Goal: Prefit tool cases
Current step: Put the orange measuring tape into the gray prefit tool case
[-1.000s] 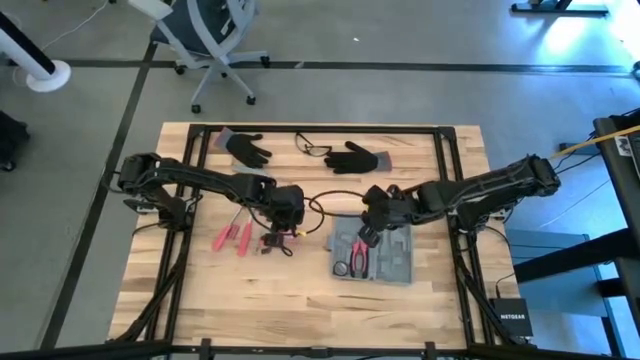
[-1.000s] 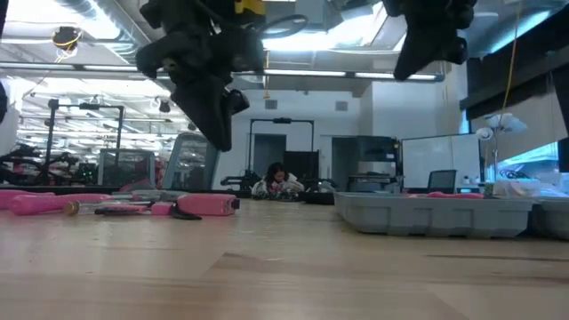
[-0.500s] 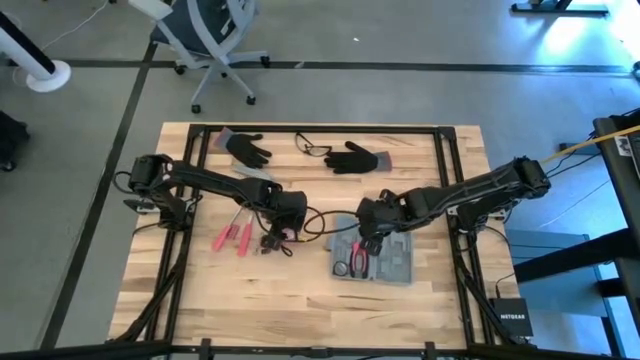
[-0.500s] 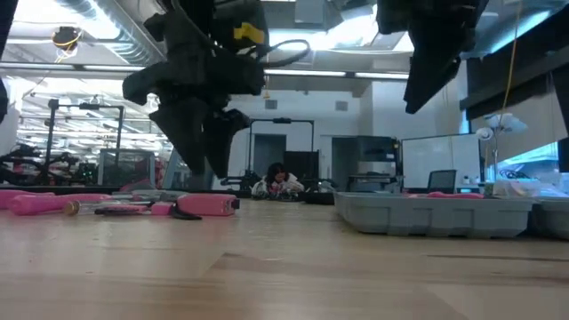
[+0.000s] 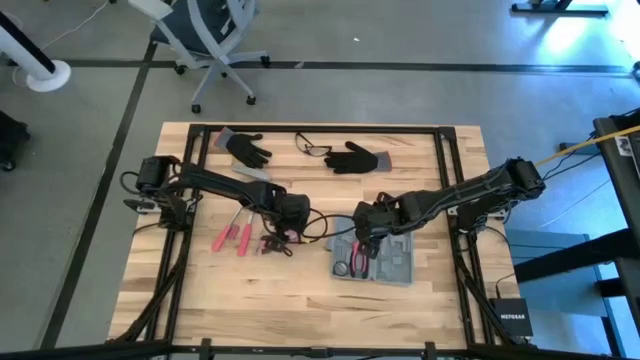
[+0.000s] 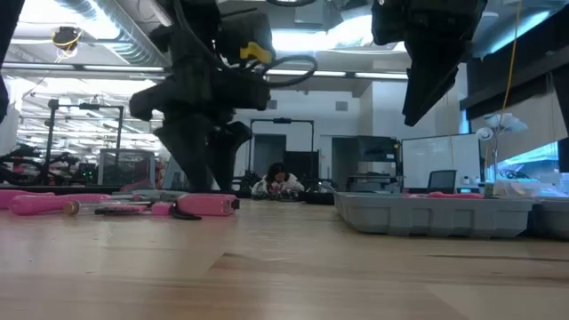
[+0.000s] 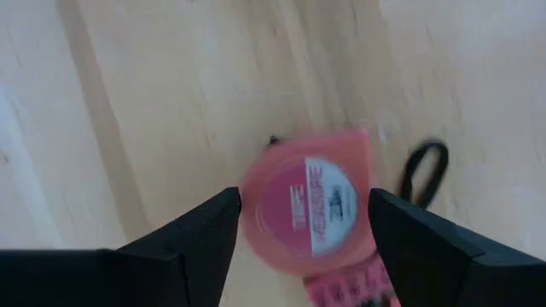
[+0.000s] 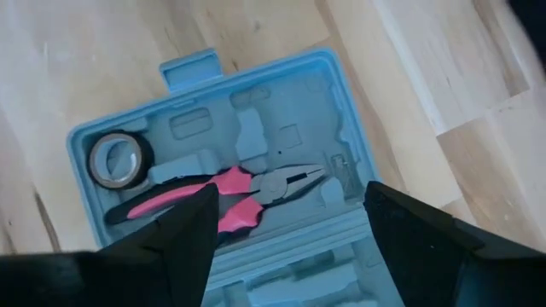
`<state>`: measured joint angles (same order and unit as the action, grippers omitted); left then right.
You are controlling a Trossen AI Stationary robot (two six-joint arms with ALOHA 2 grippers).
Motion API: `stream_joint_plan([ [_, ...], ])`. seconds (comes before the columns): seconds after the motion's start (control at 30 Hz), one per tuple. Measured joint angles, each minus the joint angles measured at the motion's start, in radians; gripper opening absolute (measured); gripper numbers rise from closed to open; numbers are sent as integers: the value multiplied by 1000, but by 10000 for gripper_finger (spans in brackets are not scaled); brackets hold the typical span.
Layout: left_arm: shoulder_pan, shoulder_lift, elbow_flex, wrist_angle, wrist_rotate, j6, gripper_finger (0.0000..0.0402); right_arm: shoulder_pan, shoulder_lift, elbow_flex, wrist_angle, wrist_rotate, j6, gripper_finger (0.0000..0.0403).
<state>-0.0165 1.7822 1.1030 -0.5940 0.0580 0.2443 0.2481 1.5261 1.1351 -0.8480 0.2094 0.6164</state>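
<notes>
Hovering over the open tool case (image 8: 247, 183) on the counter's (image 5: 300, 300) right half, the right tool (image 8: 286, 243) has its fingers spread wide and nothing in them. Pink-handled pliers (image 8: 217, 192) and a roll of black tape (image 8: 115, 159) sit in the case's slots. Left tool (image 7: 299, 247) is low over a pink tape measure (image 7: 309, 205), fingers apart either side of it, not gripping. More pink tools (image 5: 235, 238) lie nearby.

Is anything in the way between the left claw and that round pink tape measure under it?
Nothing visible: the left claw is open with the tape measure between its fingers, with another pink tool and a black loop right beside it.
</notes>
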Motion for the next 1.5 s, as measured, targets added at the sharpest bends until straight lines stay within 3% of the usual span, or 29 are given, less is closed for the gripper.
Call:
stream_joint_plan([
  [0.3, -10, 28, 3, 34, -2, -59, 251, 0, 0, 0, 1, 7, 4, 282],
  [0.47, -9, -5, 16, -36, -25, -131, 251, 0, 0, 0, 2, 49, 4, 282],
  [0.67, -10, -11, 41, -116, 10, -99, 251, 0, -1, 0, 4, 60, 4, 282],
  [0.8, -9, -16, 78, -216, 9, -192, 251, 0, -1, 0, 4, 59, 3, 282],
  [1.27, -32, -17, 84, -50, 0, -236, 251, 0, -1, 0, 9, 61, -7, 282],
  [1.5, -19, -17, 86, -94, -10, -154, 251, 0, -1, 0, 12, 78, -20, 282],
])
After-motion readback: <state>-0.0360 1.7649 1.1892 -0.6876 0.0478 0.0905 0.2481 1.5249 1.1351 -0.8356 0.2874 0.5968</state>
